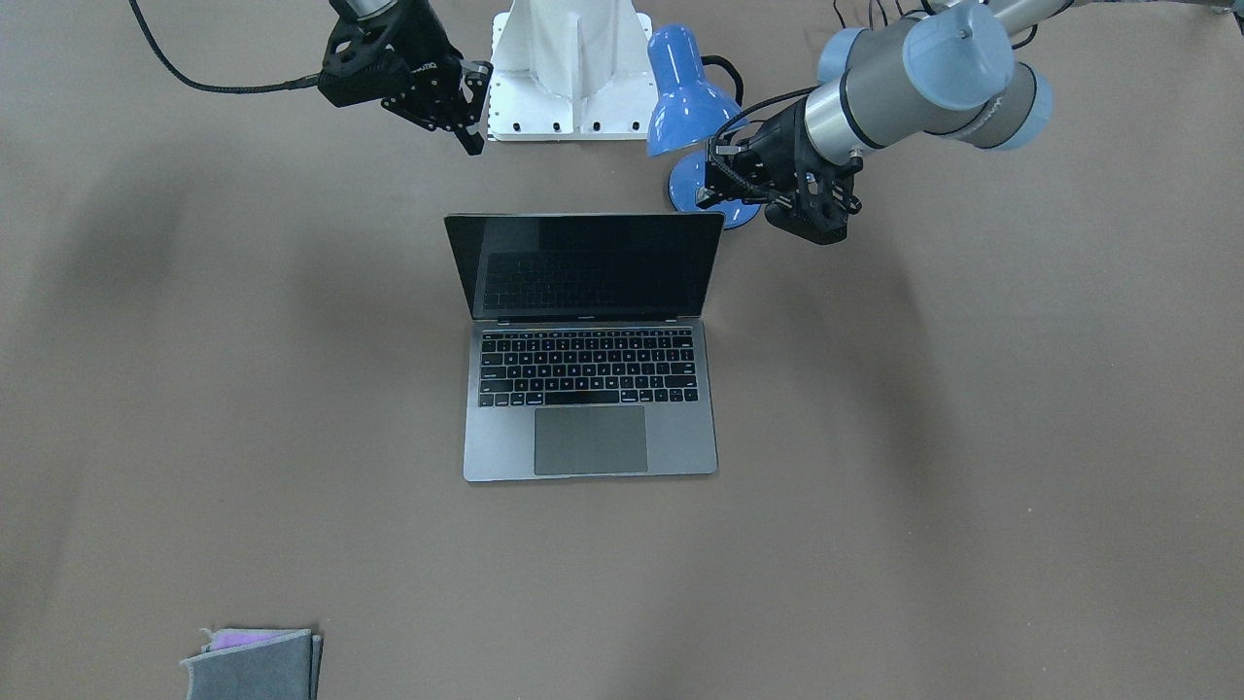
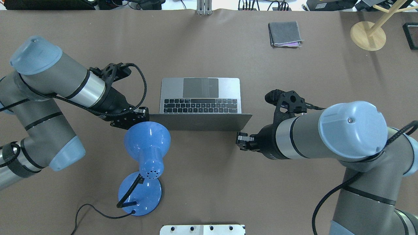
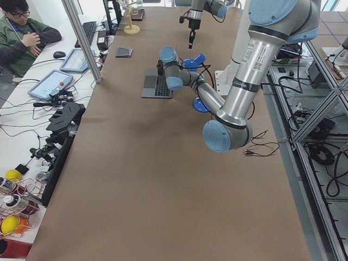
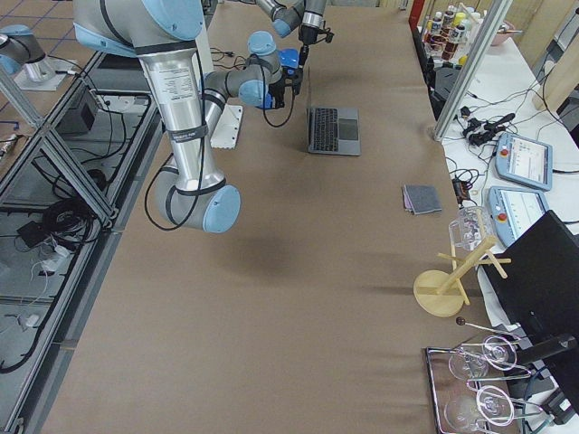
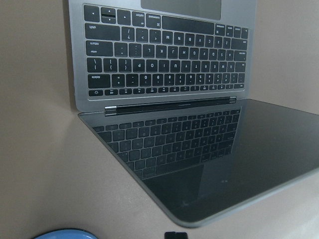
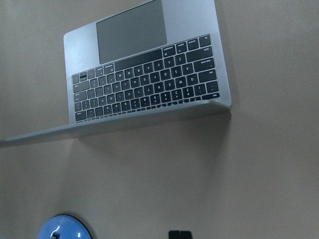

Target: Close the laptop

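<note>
Lamp (image 2: 147,143), blue, stands nearest the robot in the overhead view. Just past it, the left end effector (image 2: 146,113), fingers seemingly pinched together and empty, sits beside a corner of the lid (image 2: 200,122) of the laptop (image 2: 200,98), lid at its 3 o'clock. It is likely the farther arm. The right end effector (image 2: 239,139), likewise closed and empty, hangs behind, lid at 11 o'clock. At the centre of the surface (image 2: 209,49) the laptop stands open, lid edge running 9 to 3, grey back toward the robot. Black keys (image 2: 200,106), then trackpad (image 2: 200,87), lie beyond at 12.

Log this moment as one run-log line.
laptop: open, lid raised | left gripper: shut, beside lid corner, near blue desk lamp, no contact | right gripper: shut, behind other corner, no contact | closing: not yet begun
</note>
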`<state>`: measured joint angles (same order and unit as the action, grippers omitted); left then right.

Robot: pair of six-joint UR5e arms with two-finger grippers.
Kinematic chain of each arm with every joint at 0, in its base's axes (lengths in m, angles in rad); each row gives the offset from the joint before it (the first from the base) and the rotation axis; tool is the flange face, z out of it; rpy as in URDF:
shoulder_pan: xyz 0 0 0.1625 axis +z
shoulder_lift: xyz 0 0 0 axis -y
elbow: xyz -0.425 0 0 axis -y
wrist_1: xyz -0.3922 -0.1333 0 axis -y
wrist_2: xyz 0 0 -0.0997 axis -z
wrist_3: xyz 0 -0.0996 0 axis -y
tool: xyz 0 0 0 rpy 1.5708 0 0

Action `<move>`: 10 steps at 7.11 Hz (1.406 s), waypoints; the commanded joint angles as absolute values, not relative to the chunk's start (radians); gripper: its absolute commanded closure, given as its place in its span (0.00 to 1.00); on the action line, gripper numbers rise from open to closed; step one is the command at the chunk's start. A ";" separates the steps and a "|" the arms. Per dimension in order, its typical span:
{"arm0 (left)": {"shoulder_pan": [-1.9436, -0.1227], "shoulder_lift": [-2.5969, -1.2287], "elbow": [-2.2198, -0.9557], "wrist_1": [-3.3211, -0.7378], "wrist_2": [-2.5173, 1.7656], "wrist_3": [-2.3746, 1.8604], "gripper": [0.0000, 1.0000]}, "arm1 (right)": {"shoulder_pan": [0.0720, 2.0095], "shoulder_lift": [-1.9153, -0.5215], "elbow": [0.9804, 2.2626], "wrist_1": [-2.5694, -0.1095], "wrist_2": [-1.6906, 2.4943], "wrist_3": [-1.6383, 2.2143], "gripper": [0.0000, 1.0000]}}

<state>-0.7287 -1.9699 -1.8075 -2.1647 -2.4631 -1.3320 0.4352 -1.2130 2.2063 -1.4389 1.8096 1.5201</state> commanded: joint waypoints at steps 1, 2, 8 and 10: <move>-0.729 -1.976 -1.807 -2.164 -2.462 -1.331 1.00 | 0.452 -1.151 2.136 -1.436 1.809 1.520 1.00; -0.729 -1.979 -1.806 -2.164 -2.462 -1.330 1.00 | 0.475 -1.144 2.122 -1.434 1.812 1.505 1.00; -0.736 -1.983 -1.799 -2.163 -2.461 -1.324 1.00 | 0.551 -1.109 2.040 -1.439 1.818 1.459 1.00; -0.752 -2.000 -1.780 -2.161 -2.459 -1.322 1.00 | 0.566 -1.092 2.010 -1.437 1.818 1.456 1.00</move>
<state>-0.7428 -1.9890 -1.7916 -2.1625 -2.4595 -1.3231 0.5567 -1.1018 2.0279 -1.4378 1.8177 1.4575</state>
